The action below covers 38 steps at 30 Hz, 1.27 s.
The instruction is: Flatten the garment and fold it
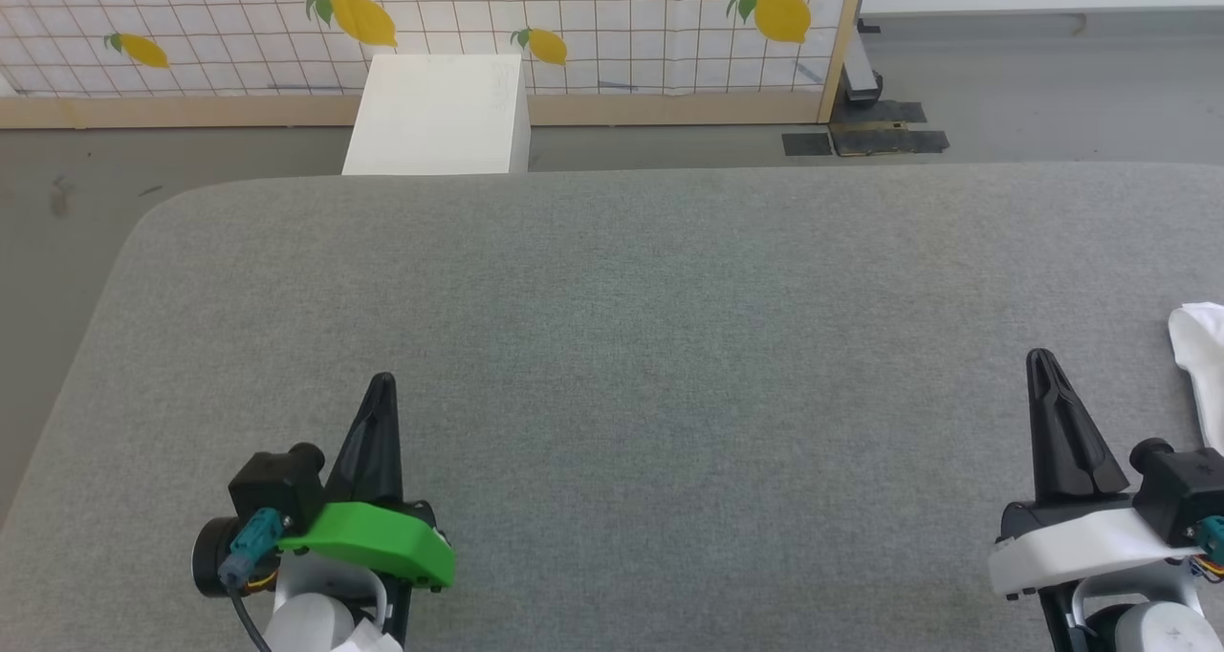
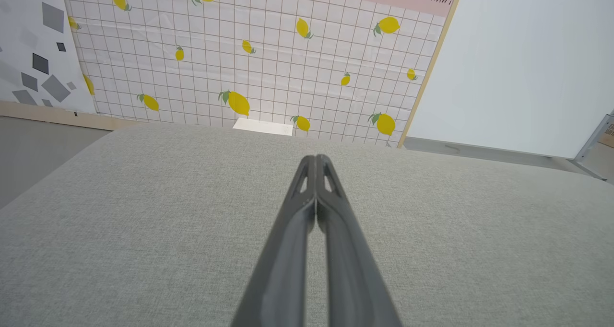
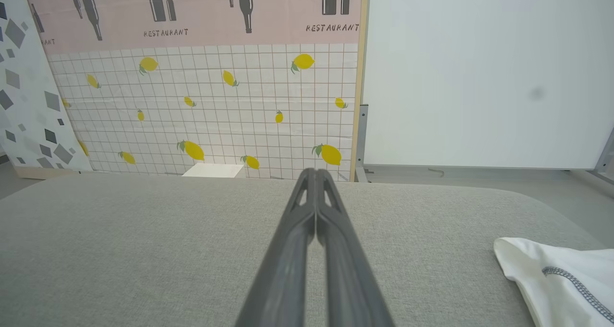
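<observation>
A grey fabric-covered surface (image 1: pixel 612 346) with rounded corners spreads across the head view. Beyond its far edge stands a lemon-print grid panel (image 1: pixel 612 31), and a white box (image 1: pixel 435 117) sits on the floor against it. The left end effector (image 1: pixel 381 380) rests low at the near left, above a green wrist cover, fingers pointing straight toward the far edge and pressed together with nothing between them. The right end effector (image 1: pixel 1039 356) mirrors that pose at the near right, its fingers likewise together and empty. The garment (image 1: pixel 1207 346) lies bunched on the surface at the right edge, just beside the right end effector and apart from it; the right wrist view shows grey stitching on it.
</observation>
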Tool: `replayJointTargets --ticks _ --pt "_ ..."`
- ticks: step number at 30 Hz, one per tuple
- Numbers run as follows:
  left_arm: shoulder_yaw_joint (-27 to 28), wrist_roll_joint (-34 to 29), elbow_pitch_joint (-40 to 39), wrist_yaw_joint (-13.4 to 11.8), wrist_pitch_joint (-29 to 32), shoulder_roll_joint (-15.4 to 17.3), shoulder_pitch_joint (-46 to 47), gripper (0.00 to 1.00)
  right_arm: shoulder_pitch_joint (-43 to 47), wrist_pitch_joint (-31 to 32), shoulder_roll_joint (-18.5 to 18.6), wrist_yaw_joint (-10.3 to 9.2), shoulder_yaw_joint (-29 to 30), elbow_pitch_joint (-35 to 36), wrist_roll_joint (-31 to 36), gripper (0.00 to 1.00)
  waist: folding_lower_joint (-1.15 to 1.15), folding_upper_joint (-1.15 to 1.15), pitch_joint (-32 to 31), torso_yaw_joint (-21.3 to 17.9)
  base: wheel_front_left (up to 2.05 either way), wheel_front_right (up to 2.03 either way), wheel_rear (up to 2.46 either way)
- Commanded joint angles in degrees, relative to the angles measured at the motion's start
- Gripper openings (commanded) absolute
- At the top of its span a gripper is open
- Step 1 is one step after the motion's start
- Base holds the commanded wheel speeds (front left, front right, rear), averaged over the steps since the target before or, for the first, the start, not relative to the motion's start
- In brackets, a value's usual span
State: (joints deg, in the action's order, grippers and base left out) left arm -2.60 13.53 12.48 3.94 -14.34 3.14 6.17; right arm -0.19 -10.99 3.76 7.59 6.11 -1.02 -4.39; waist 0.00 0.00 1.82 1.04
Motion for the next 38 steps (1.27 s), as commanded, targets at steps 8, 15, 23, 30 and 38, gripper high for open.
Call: replayJointTargets --ticks 8,15,23,30,38 --pt "0.23 -1.20 -1.08 -0.39 1.07 -0.03 -0.60 0.00 0.02 0.98 -0.09 -0.01 -0.54 0.10 0.42 0.00 0.00 0.00 -0.13 -0.07 0.00 0.00 0.00" --pt "0.38 -1.96 -1.79 -0.61 1.89 -0.04 -0.95 0.00 0.03 1.60 -0.14 -0.02 -0.89 0.16 0.67 0.00 0.00 0.00 -0.23 -0.13 0.00 0.00 0.00" --pt "0.55 -2.82 -2.58 -0.85 2.82 -0.06 -1.34 0.00 0.04 2.30 -0.19 -0.02 -1.27 0.22 0.94 0.00 0.00 0.00 -0.35 -0.20 0.00 0.00 0.00" --pt "0.69 -3.59 -3.29 -1.07 3.64 -0.07 -1.68 0.00 0.05 2.92 -0.24 -0.03 -1.62 0.28 1.19 0.00 0.00 0.00 -0.45 -0.26 0.00 0.00 0.00" --pt "0.86 -4.45 -4.09 -1.32 4.57 -0.09 -2.07 0.00 0.06 3.62 -0.30 -0.03 -2.01 0.34 1.47 0.00 0.00 0.00 -0.57 -0.33 0.00 0.00 0.00"
